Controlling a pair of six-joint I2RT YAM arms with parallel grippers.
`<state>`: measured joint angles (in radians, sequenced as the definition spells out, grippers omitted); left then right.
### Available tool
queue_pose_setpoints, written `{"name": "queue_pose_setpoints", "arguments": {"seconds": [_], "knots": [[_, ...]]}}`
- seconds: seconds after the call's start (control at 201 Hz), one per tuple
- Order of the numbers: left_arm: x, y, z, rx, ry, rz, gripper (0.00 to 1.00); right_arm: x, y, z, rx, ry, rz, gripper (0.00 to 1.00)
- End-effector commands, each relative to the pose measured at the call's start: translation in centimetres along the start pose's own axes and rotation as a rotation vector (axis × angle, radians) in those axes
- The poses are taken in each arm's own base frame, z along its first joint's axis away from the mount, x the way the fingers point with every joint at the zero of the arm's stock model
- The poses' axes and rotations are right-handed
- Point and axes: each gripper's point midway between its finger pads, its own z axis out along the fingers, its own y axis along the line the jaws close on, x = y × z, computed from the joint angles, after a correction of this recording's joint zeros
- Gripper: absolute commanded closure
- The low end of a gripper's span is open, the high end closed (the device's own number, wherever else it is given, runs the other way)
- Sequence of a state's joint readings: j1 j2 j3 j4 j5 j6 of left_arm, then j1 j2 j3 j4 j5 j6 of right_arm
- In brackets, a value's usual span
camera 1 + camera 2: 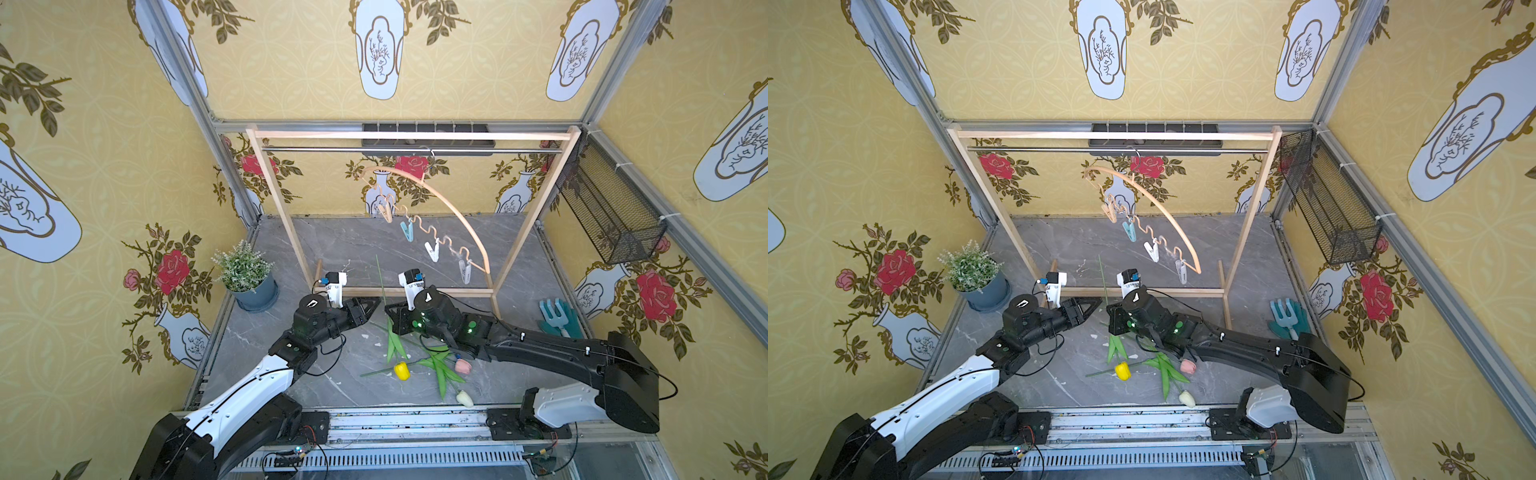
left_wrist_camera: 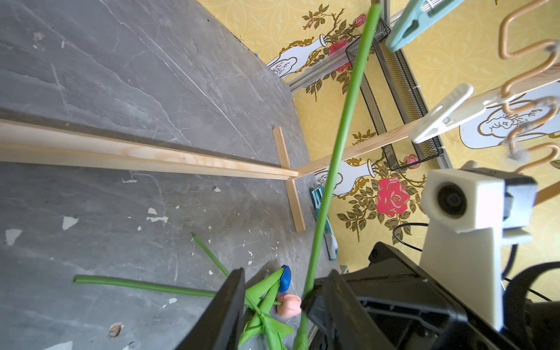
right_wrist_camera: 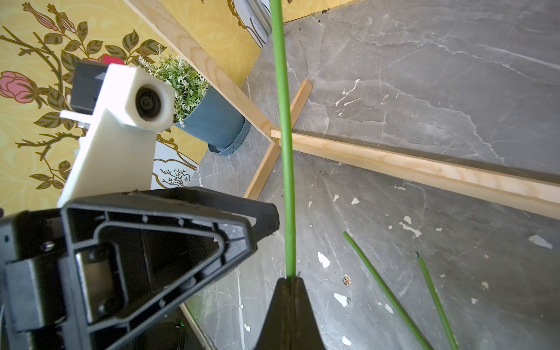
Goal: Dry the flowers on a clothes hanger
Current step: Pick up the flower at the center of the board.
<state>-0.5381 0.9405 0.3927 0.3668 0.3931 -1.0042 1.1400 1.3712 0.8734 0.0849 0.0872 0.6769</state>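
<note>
Flowers (image 1: 432,365): four artificial tulips at the near middle of the grey desk (image 1: 332,249); yellow head (image 1: 401,370), pink head (image 1: 462,365) and white head (image 1: 464,399) show in both top views; blue head (image 2: 285,277) shows in the left wrist view and barely in the top left view, just beside the pink one.
Held tulip (image 1: 381,282): one long green stem, nearly upright between the two arms, bare end up, leaves below the grip; cannot tell which head belongs to it.
Right fingers (image 3: 289,303): pressed together on the held tulip's stem.
Left fingers (image 2: 227,309): parted, one on each side of the same stem, gripping nothing; one tip just beside the stem.
Loose stems (image 3: 388,291): flat on the desk, near the held one.
Clothes hanger (image 1: 453,208): hooked on the metal rail (image 1: 332,148) of the wooden rack (image 1: 272,187), beyond and above the arms, tilted with one end low.
Clips (image 1: 432,251): four along the wavy bar, tan, light blue, white and pale, all apart from the flowers.
Surroundings: potted plant (image 1: 245,270) by the left wall; teal garden fork (image 1: 555,313) by the right wall; black mesh basket (image 1: 611,212) above it.
</note>
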Motion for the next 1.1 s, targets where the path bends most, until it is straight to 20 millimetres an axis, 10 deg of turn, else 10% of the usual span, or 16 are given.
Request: {"name": "queue_pose_setpoints", "arguments": {"seconds": [0.0,0.682,0.836,1.09], "knots": [[-0.2,-0.8,0.0,0.039,-0.008,0.025,0.52,-0.7,1.3,-0.1,-0.062,-0.02,0.017,1.0],[0.0,-0.9,1.3,0.058,0.036,0.021,1.0,0.1,2.4,-0.1,-0.149,0.0,0.047,1.0],[0.5,-1.7,1.2,0.107,0.062,0.044,1.0,-0.1,1.8,-1.5,-0.203,-0.041,0.124,0.59],[1.7,-3.8,1.3,0.266,0.16,0.054,1.0,0.7,1.5,-4.2,-0.342,-0.094,0.221,0.37]]}}
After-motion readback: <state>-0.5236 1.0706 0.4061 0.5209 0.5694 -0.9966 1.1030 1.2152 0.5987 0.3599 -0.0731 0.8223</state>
